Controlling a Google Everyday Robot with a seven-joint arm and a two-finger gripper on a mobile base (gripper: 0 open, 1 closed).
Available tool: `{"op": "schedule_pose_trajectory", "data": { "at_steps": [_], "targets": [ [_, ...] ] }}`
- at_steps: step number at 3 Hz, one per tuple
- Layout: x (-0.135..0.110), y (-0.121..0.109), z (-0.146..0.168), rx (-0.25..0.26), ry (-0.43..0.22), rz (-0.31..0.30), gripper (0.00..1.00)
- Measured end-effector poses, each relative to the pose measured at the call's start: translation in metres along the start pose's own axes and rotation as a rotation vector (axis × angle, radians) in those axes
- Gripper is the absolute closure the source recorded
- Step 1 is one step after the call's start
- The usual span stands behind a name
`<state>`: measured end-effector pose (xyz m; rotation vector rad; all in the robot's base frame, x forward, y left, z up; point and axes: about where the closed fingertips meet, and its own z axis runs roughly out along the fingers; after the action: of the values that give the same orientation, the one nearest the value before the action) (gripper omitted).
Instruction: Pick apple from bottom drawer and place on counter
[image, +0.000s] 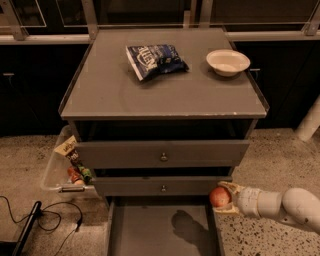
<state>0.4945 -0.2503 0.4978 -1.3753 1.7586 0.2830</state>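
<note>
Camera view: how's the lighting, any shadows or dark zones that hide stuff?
Camera view: light seems to come from above; the counter is evenly lit, no hard glare. The gripper, closed on the apple over the right edge of the bottom drawer, throws a dark blotch onto the drawer floor. The recess under the counter and the cabinets behind are nearly black.
</note>
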Motion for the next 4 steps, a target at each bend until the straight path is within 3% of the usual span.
{"op": "schedule_pose_trajectory", "data": {
  "at_steps": [1,2,3,4],
  "targets": [
    [-0.051,-0.020,-0.028,0.001,-0.017,-0.129,1.00],
    [-0.123,-0.058,-0.064,0.005,-0.044,-0.280,1.00],
    [-0.187,-0.097,-0.102,0.019,-0.073,-0.382,1.00],
    [-0.239,-0.131,-0.144,0.048,-0.102,-0.435,1.00]
  ]
}}
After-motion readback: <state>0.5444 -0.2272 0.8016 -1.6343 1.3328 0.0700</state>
